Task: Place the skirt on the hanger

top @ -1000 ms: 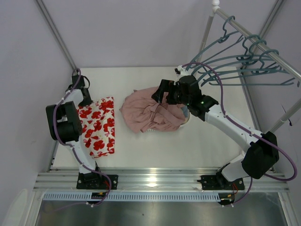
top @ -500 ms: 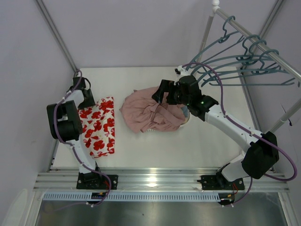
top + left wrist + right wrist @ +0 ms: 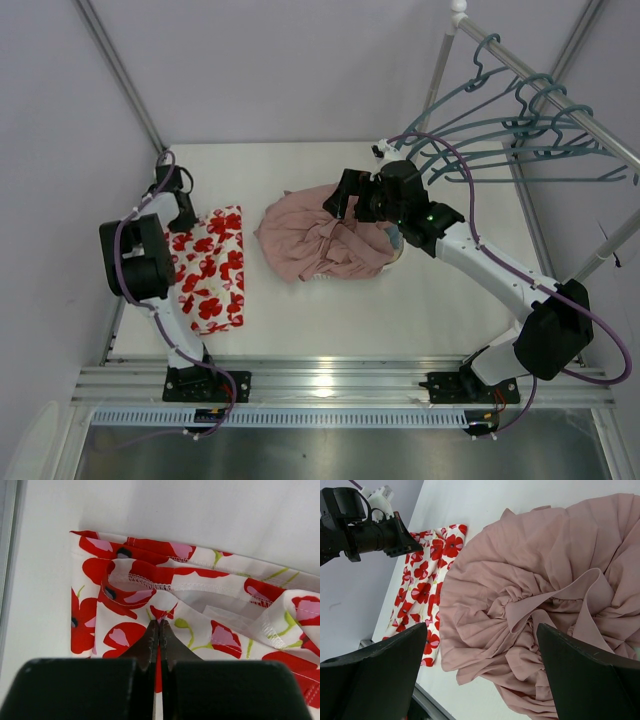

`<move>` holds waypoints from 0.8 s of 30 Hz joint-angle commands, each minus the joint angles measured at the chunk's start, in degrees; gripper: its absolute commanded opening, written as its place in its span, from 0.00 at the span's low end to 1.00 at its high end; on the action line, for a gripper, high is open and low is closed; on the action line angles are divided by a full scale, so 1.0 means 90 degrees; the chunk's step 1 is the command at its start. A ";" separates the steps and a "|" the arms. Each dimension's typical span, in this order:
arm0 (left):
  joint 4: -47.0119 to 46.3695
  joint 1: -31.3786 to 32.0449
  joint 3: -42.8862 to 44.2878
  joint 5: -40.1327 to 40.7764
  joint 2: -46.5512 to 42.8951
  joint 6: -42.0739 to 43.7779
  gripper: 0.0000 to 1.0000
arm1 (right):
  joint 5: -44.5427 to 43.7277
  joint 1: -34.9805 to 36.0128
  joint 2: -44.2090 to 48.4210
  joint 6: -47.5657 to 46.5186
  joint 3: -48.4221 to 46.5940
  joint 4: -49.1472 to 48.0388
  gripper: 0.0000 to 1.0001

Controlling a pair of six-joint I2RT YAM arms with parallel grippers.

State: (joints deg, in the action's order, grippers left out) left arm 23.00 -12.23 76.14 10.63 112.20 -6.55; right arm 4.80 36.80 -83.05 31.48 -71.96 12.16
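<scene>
The skirt, white with red poppies, lies flat at the table's left. My left gripper is at its far left corner. In the left wrist view the jaws are shut, pinching a small fold of the skirt just below the stitched hem. Several teal-grey hangers hang on the rail at the upper right, away from both grippers. My right gripper hovers open over the pink garment, nothing between its fingers. The skirt and the left gripper also show in the right wrist view.
A crumpled dusty-pink garment lies mid-table, right beside the skirt; it fills the right wrist view. The metal rail on its stand crosses the back right corner. A metal frame edge runs along the near side.
The left gripper has closed on the skirt's upper edge, after lowering slightly. The right arm and the pink garment have not moved.
</scene>
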 commanded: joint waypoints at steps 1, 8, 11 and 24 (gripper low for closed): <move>-0.0125 -0.0018 0.0182 0.0078 -0.0708 0.0014 0.00 | 0.0004 0.0033 0.0165 0.0056 0.0008 -0.0131 0.99; 0.0227 -0.0018 0.0671 -0.0516 -0.1509 0.0063 0.00 | 0.0111 0.0033 0.0175 0.0037 0.0008 -0.0160 0.99; 0.0354 -0.0018 0.0749 -0.0868 -0.1753 0.0015 0.00 | 0.0141 0.0042 0.0175 0.0047 0.0037 -0.0170 0.99; 0.0355 -0.0778 0.0505 -0.1532 -0.1862 -0.0561 0.00 | 0.0160 0.0042 0.0204 0.0008 0.0096 -0.0160 0.99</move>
State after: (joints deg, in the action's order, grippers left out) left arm 27.77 -14.94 80.99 -0.73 95.79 -8.45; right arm 5.52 36.91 -83.02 31.48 -71.09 12.10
